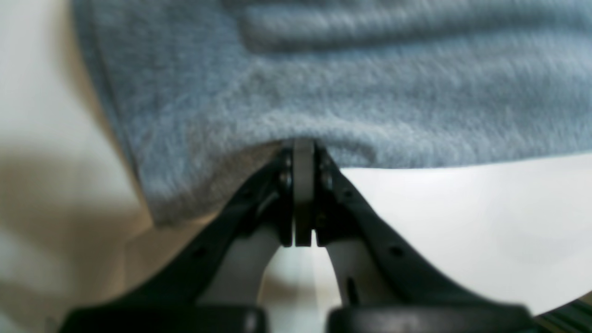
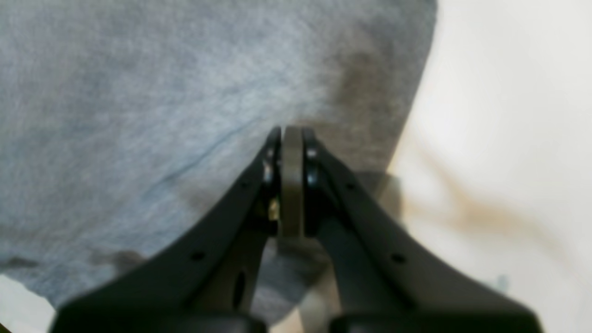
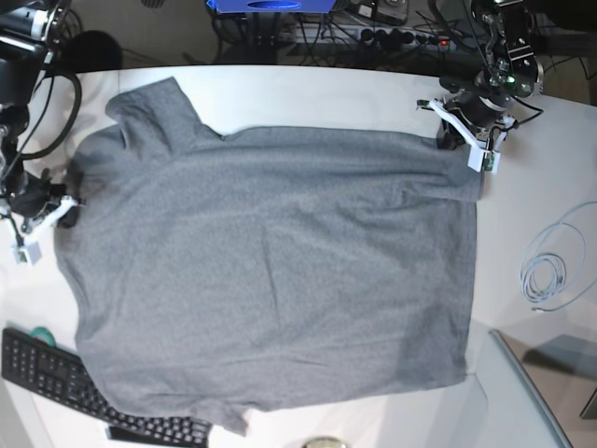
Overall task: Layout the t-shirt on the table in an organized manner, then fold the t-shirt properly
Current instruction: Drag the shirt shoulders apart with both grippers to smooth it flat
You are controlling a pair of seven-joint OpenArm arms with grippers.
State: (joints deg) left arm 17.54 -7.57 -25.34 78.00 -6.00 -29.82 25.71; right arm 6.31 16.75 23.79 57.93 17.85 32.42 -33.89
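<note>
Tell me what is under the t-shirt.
The t-shirt lies spread on the white table, whose bare top shows around it. Its lower corner overlaps the black keyboard, hiding part of it. Anything else beneath is covered.

Heather-grey t-shirt [image 3: 270, 271] spread flat, mostly smooth, across white table [image 3: 522, 215]

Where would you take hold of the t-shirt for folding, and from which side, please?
Probably by its edges, coming in low from outside the cloth. The t-shirt lies spread flat on the table, so only the borders offer a lip to pinch. The left gripper and the right gripper already do this: each has its jaws shut on an edge, at opposite ends.
</note>
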